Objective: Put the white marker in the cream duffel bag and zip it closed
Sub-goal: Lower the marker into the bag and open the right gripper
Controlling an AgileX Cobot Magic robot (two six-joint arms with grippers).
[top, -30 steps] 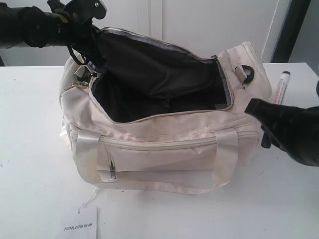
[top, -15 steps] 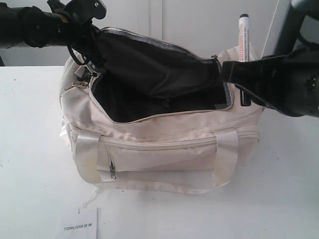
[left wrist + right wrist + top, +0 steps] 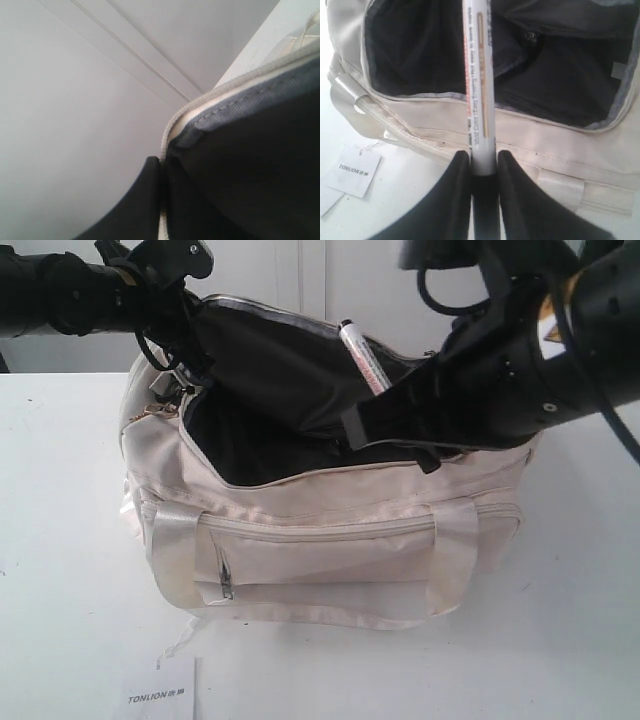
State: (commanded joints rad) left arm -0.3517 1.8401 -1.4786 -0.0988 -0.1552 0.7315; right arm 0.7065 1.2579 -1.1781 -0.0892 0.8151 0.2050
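The cream duffel bag lies on the white table with its top zipper undone and black lining showing. My left gripper is at the bag's far left corner, shut on the raised flap's zipper edge, and holds the flap up. Both fingers pinch that edge. My right gripper hovers over the right half of the opening, shut on the dark end of the white marker. In the right wrist view the marker sticks out past the fingertips over the bag's open mouth.
A white TONLION tag card lies on the table in front of the bag, also seen in the right wrist view. The bag's front pocket and two strap handles face the camera. A pale wall stands behind.
My right gripper lifted the marker from the table at the bag's right end and carried it left over the bag's opening. The left gripper and flap have not moved.
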